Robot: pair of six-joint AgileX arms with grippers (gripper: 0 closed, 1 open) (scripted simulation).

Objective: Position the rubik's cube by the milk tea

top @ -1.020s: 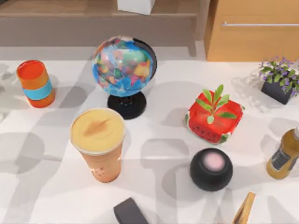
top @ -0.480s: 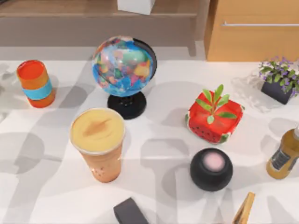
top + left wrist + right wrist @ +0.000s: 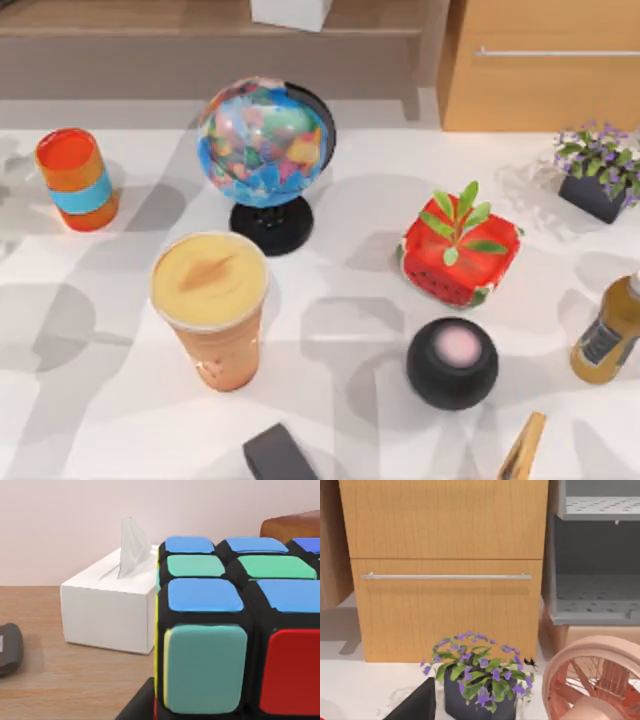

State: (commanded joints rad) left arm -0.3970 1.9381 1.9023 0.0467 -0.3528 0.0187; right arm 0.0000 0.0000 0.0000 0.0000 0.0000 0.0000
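White table (image 3: 330, 420) under mottled grey shadows. Behind it — a light wooden cabinet (image 3: 445, 570) with a horizontal metal drawer handle (image 3: 445, 576), standing beside grey open shelving (image 3: 595, 565). The left wrist view shows a plain pale wall (image 3: 60, 520) above a wooden surface (image 3: 65, 680).

Bright, even light; soft overlapping grey shadows across the white table (image 3: 330, 420); slight overall blur.

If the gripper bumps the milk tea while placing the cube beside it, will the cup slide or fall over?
The milk tea would probably tip rather than slide: it is tall, narrow at the base and wide at the top. Being full, it likely resists a light touch. The globe stands close behind it and could be hit.
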